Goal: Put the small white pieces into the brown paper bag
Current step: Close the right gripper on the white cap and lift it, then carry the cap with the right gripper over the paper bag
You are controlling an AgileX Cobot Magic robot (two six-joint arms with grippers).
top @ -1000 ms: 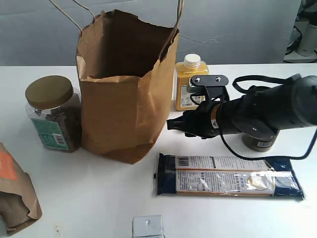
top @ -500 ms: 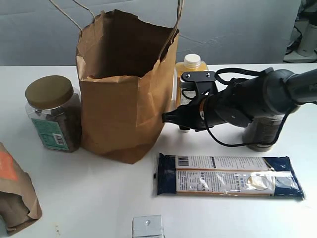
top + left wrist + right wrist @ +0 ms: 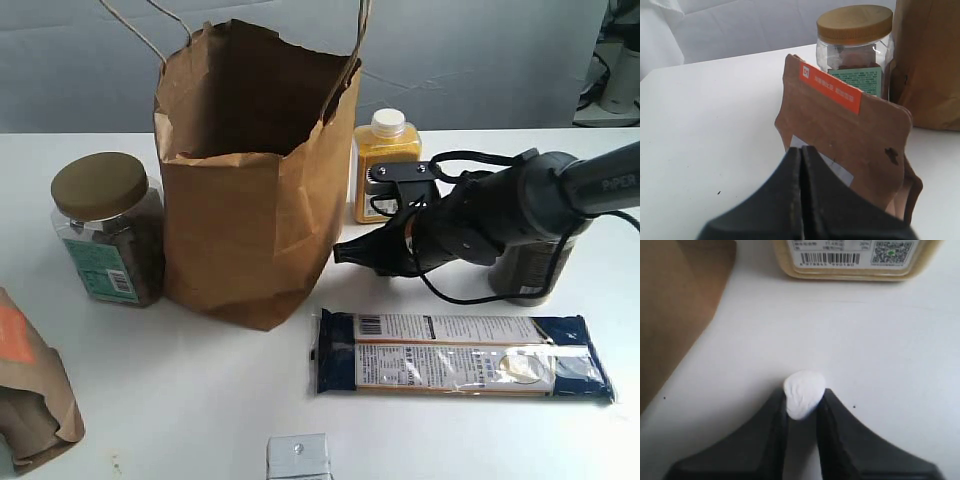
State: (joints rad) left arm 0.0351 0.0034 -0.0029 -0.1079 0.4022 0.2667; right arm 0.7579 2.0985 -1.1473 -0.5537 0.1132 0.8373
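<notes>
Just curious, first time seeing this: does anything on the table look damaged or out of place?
The tall brown paper bag has a ragged, torn rim and creased sides. Nothing looks spilled.

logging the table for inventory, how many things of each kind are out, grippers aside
paper bags: 2 (brown paper bag, orange-patch bag)
containers: 3 (gold-lidded jar, yellow bottle, dark container)
blue packet: 1
small white pieces: 1, in right gripper
total: 7

Plain brown paper bag point(image 3: 240, 220), white piece point(image 3: 803, 394)
</notes>
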